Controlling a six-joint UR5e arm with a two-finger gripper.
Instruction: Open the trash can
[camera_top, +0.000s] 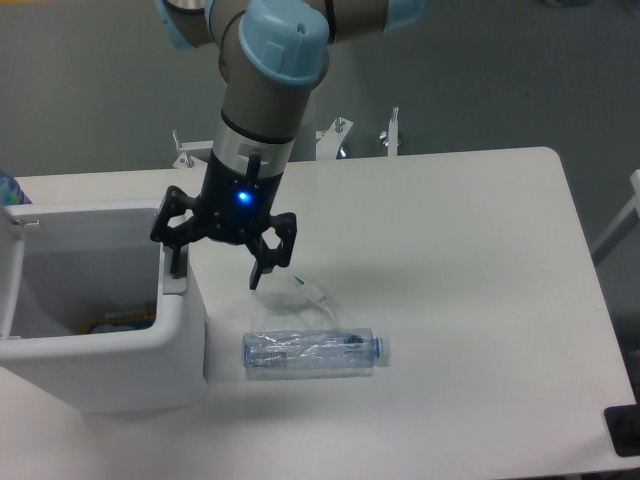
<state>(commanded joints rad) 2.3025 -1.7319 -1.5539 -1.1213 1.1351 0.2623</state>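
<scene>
White bin (120, 340) stands at the table's left, lid up, interior showing. Gripper (218, 262) spread, empty, one finger on the bin's push tab (172, 278); opening looks done, so lifting clear comes next.

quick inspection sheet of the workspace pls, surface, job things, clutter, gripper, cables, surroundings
surface: white table, bare at right.
job's things: trash can at left edge, lid swung up, inside visible with something coloured at the bottom.
clutter: clear crushed bottle lying on its side beside the can.
grippers: gripper open, left finger down at the can's right rim.
cables: nothing seen.
surroundings: grey floor, metal brackets behind the table's far edge.
</scene>
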